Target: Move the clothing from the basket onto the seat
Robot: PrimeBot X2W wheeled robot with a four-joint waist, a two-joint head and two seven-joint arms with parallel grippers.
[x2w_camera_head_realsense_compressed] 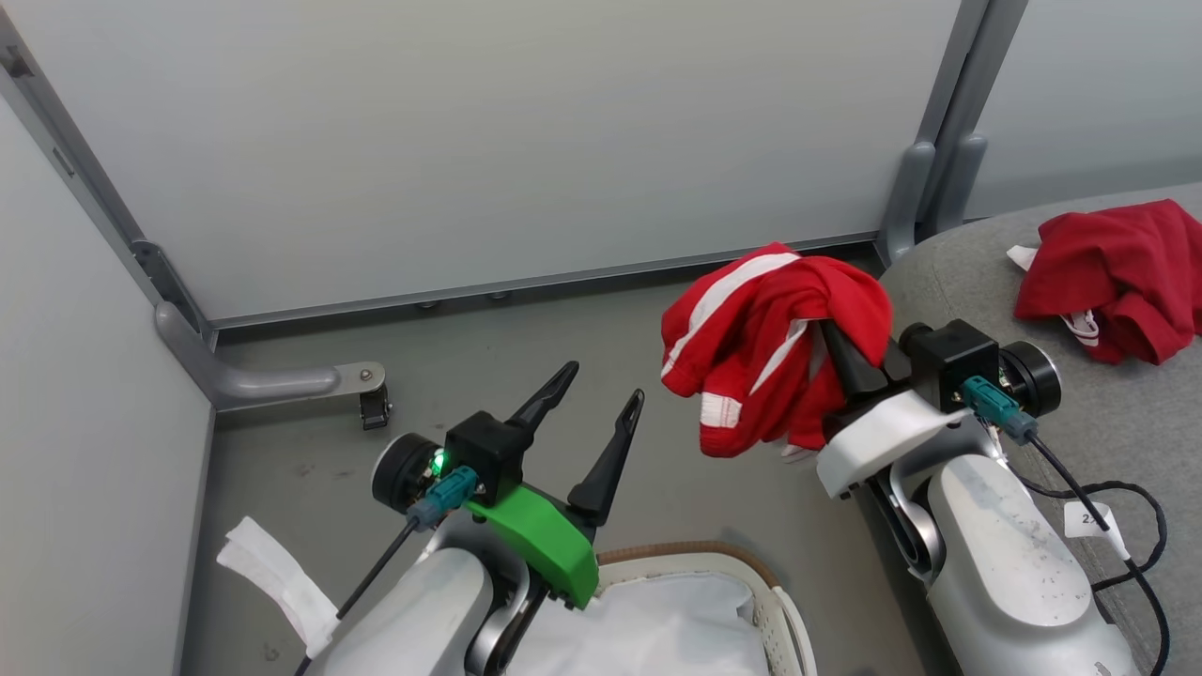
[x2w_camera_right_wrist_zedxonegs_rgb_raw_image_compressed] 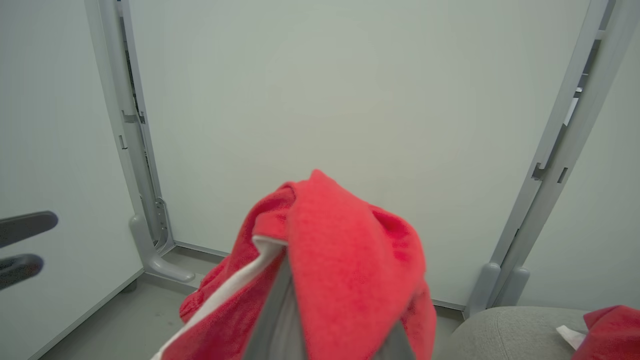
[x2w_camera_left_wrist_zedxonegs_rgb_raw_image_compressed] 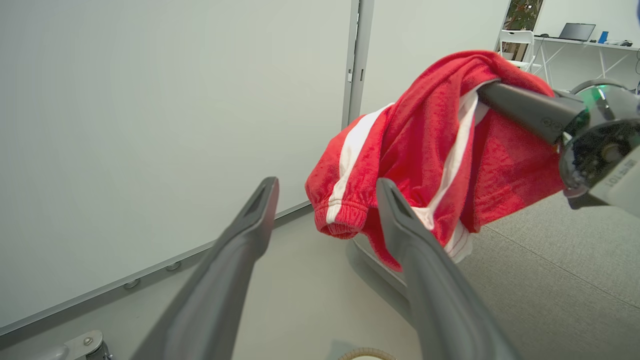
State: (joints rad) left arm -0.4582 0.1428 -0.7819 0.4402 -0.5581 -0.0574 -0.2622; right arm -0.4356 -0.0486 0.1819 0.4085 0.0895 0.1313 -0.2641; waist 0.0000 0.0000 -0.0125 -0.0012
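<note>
Grey floor [x2w_camera_head_realsense_compressed: 488, 366] below; right end effector [x2w_camera_head_realsense_compressed: 834, 338] clamps red garment [x2w_camera_head_realsense_compressed: 751, 347] aloft.

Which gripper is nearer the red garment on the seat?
Right: the right gripper, clutching other clothing, is just left of that garment; the left gripper farther left, by the basket.

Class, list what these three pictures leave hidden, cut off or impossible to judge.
1. Head and right wrist views: the right gripper has its fingertips buried in the carried garment, so its grip cannot be judged.
2. Head view: the basket is cut by the bottom edge and partly covered by the left arm; contents unknown.
3. Head view: the second garment on the seat runs off the right edge.
</note>
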